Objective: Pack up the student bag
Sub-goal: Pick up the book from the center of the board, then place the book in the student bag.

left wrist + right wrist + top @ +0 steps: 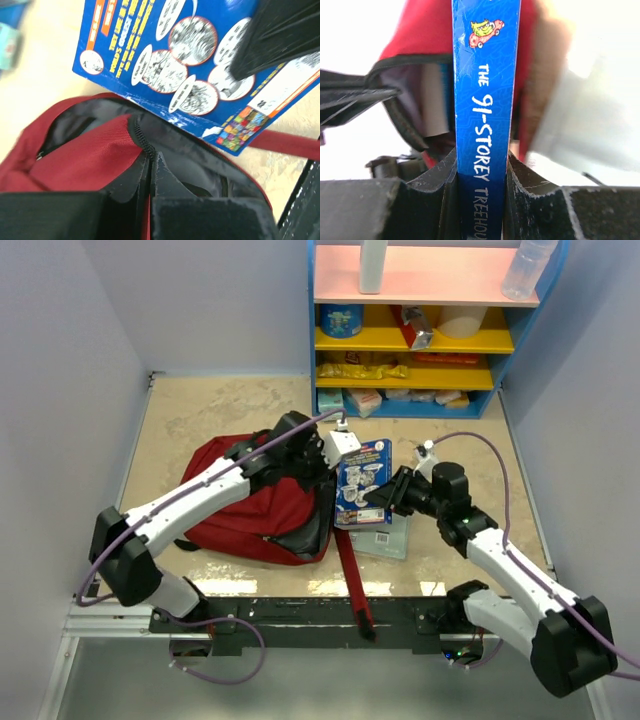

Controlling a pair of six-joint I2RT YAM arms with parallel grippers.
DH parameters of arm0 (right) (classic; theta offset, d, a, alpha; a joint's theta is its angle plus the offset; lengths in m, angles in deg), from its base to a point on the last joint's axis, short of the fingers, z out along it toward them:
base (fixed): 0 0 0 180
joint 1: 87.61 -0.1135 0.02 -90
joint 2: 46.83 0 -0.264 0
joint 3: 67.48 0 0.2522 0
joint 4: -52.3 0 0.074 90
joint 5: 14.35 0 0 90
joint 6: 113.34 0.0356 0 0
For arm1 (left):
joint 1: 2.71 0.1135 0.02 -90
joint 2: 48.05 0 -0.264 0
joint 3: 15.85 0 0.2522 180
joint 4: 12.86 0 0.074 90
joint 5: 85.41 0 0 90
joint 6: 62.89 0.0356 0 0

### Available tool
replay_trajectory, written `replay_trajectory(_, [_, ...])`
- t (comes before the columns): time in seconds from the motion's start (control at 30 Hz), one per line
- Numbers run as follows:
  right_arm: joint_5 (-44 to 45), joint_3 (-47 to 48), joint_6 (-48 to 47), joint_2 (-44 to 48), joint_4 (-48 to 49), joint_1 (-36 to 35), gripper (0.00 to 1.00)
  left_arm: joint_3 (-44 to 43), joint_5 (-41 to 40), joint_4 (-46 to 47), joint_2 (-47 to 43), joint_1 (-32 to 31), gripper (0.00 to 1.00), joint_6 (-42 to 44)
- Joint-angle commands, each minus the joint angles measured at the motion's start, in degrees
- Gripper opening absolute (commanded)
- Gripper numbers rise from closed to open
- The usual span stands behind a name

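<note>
Right pincer (482, 167) clamps blue book (485, 90) spine before open red bag (420, 30).

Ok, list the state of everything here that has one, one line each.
student bag, unzipped, main compartment gaping.
left claw, shut on the student bag's zipper edge.
blue book, held up at the bag's mouth, not yet inside.
right claw, shut on the blue book's spine.
red strap, lying loose toward the near edge.

Book (362, 485) (blue) blocks student bag (250, 525) mouth.
</note>
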Motion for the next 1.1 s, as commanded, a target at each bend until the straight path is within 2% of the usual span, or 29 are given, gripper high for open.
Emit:
replay_trajectory(0.0, [-5.97,5.94,-0.14,5.4,0.92,-0.08,0.0,-3.06,-2.73,-6.04,-5.38,0.94,0.0,3.11])
replay_trajectory(0.3, [-12.57,4.09,4.08,4.52,1.81,-0.78,0.0,-8.34,-10.64,-9.73,-11.28,2.78,0.0,6.2])
replay_trajectory(0.43, [-10.74,5.23,3.39,1.46,-1.71,-6.82,0.0,-8.69,-10.91,-10.17,-13.03,3.14,0.0,5.94])
replay_trajectory(0.5, [-10.38,5.41,4.08,-1.44,-0.23,-9.21,0.0,-8.43,-9.61,-9.65,-14.35,3.05,0.0,5.15])
replay_trajectory(0.83, [-16.43,7.25,11.02,-10.76,16.81,-10.89,0.0,-11.32,-1.6,-10.78,-17.61,3.05,0.0,6.02])
replay_trajectory(0.87, [-18.79,8.04,12.16,-13.73,21.96,-10.8,0.0,-11.59,-0.21,-11.31,-17.44,3.05,0.0,5.94])
replay_trajectory(1.03, [-22.33,12.7,15.42,-22.89,30.26,-10.89,0.0,-12.29,5.16,-13.33,-17.17,2.96,0.0,5.76])
replay_trajectory(1.07, [-22.94,13.84,16.64,-24.29,35.32,-10.89,0.0,-12.56,6.04,-13.86,-17.08,3.05,0.0,5.85])
